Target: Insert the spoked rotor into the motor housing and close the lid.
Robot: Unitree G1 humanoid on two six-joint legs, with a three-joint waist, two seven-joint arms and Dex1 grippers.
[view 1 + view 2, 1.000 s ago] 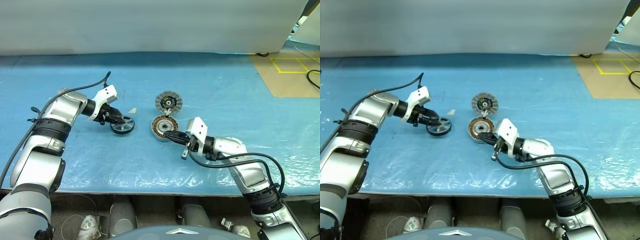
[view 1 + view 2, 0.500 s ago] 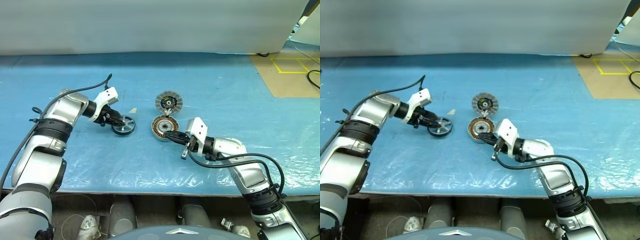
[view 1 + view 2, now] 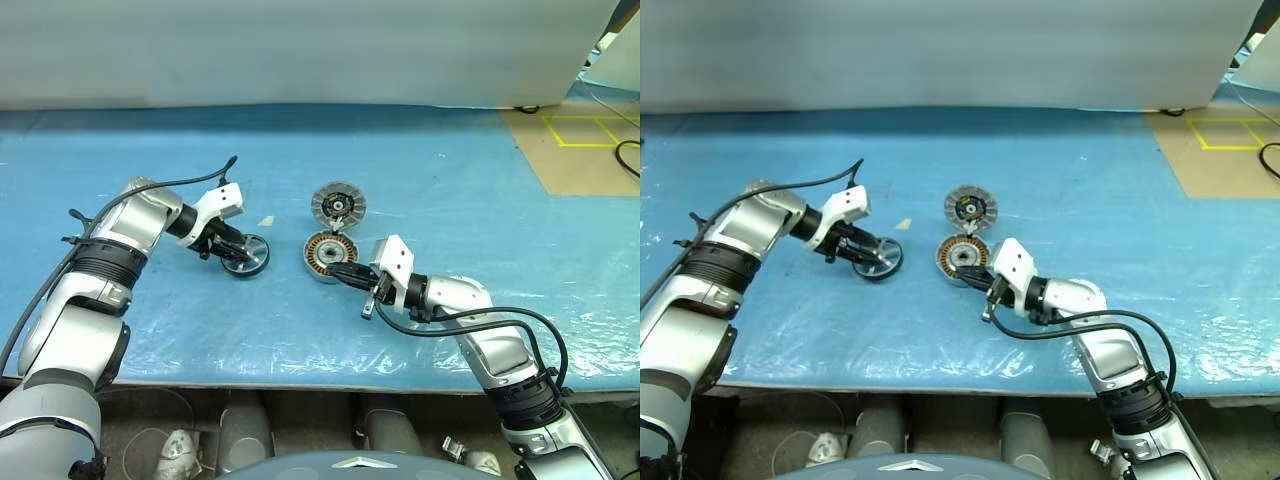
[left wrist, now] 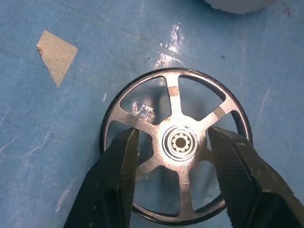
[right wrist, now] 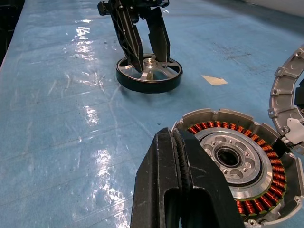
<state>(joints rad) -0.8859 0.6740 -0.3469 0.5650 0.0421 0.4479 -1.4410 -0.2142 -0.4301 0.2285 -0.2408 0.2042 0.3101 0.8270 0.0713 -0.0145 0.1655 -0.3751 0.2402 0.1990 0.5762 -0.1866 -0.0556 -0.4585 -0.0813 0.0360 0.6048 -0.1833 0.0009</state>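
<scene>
A blue plastic-covered surface (image 3: pixel 450 200) has three motor parts near its middle. The small round silver-grey spoked rotor with a dark rim (image 3: pixel 246 252) is held tilted off the surface toward the left side. The left tool (image 4: pixel 173 156) has its two black fingers spread, straddling the rotor's hub between the spokes. The shallow silver motor housing ringed with copper windings (image 3: pixel 328 256) sits at centre, the finned silver lid with a black hub (image 3: pixel 337 205) touching its far edge. The right tool (image 5: pixel 176 156), fingers pressed together, rests at the housing's near rim.
</scene>
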